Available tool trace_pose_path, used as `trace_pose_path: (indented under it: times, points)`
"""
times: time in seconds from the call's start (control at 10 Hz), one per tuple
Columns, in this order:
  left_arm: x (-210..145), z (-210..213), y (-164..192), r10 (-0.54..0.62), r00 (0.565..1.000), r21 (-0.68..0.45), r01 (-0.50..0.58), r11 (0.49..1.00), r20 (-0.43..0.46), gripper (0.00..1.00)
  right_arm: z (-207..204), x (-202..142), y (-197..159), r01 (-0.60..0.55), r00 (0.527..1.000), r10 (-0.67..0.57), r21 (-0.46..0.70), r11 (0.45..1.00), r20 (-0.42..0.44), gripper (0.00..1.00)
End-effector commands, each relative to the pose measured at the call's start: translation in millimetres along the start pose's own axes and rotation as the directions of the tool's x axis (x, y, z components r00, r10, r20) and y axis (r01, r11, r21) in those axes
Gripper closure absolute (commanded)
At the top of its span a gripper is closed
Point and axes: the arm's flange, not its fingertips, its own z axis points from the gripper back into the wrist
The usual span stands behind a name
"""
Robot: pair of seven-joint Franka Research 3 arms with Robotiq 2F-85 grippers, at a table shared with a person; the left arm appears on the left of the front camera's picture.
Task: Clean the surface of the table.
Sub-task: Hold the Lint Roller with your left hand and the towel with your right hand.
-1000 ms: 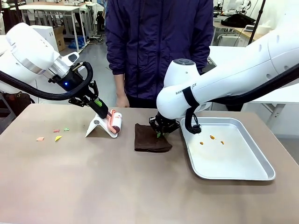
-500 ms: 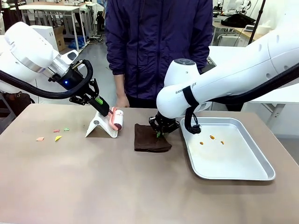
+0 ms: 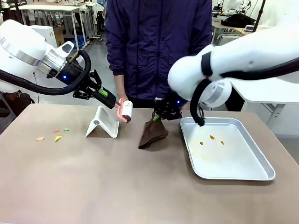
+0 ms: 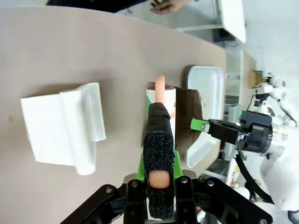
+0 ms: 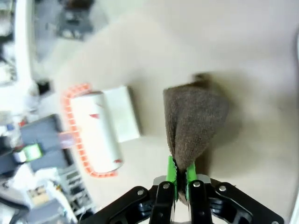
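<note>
Near the left edge of the tan surface (image 3: 93, 186) sit a few coloured scraps (image 3: 55, 136). The left claw (image 3: 105, 96) is clamped on the handle of the lint roller (image 3: 126, 111), which hangs in the air just beside the white stand (image 3: 103, 127) toward the far edge. Around the middle, the right claw (image 3: 157, 117) is pinched tight on a corner of the brown cloth (image 3: 153, 133), which droops down to the surface. By the right edge, the silver tray (image 3: 243, 163) has some orange bits (image 3: 211, 138) in it.
</note>
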Motion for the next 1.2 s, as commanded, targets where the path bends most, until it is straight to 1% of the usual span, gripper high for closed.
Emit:
trace_pose_path:
  times: [0.0,0.1,0.2,0.3,0.4,0.5,0.6,0.7,0.8,0.9,1.0,1.1]
  points:
    - [-12.4,36.4,17.5,0.062,0.998,-0.146,-0.066,0.987,-0.032,1.0,47.9,-21.5,-40.3,0.01,0.995,0.015,0.263,0.965,-0.095,1.0]
    - [-21.8,58.0,27.4,0.046,0.997,-0.214,-0.06,0.975,-0.067,1.0,68.8,-33.6,-47.2,0.023,0.992,0.023,0.364,0.931,-0.121,1.0]
    - [-34.3,76.4,38.1,0.023,0.99,-0.263,-0.06,0.963,-0.142,1.0,88.6,-47.6,-56.2,-0.002,0.992,0.052,0.392,0.92,-0.115,1.0]
    - [-53.7,99.6,49.5,-0.082,0.968,-0.334,-0.002,0.943,-0.237,1.0,113.0,-66.7,-66.4,-0.043,0.993,0.085,0.426,0.904,-0.08,1.0]
    - [-73.7,126.2,64.7,-0.114,0.973,-0.386,0.03,0.922,-0.199,1.0,135.2,-86.9,-76.0,-0.09,0.99,0.129,0.448,0.89,-0.056,1.0]
    - [-94.3,152.9,84.1,-0.123,0.982,-0.438,0.049,0.897,-0.142,1.0,154.3,-106.9,-86.4,-0.129,0.98,0.184,0.456,0.881,-0.078,1.0]
    - [-108.5,168.7,101.9,-0.119,0.986,-0.479,0.05,0.876,-0.115,1.0,166.4,-119.0,-96.6,-0.123,0.978,0.186,0.45,0.885,-0.099,1.0]
    - [-120.9,178.5,118.6,-0.12,0.987,-0.514,0.049,0.857,-0.107,1.0,174.4,-128.4,-107.9,-0.111,0.978,0.178,0.456,0.883,-0.108,1.0]
    - [-132.8,187.2,136.5,-0.12,0.989,-0.537,0.056,0.842,-0.085,1.0,178.4,-137.5,-120.3,-0.097,0.982,0.161,0.457,0.884,-0.102,1.0]
    - [-144.8,192.2,154.0,-0.076,0.996,-0.563,0.037,0.825,-0.046,1.0,182.0,-148.8,-134.6,-0.107,0.984,0.161,0.462,0.881,-0.081,1.0]
    - [-159.9,197.1,173.3,-0.033,0.999,-0.573,0.034,0.819,0.012,1.0,189.3,-161.1,-154.7,-0.108,0.989,0.142,0.461,0.881,-0.041,1.0]
    - [-167.4,196.5,180.1,0.001,0.999,-0.575,0.028,0.818,0.05,1.0,197.5,-167.9,-176.8,-0.096,0.994,0.111,0.466,0.879,-0.004,1.0]
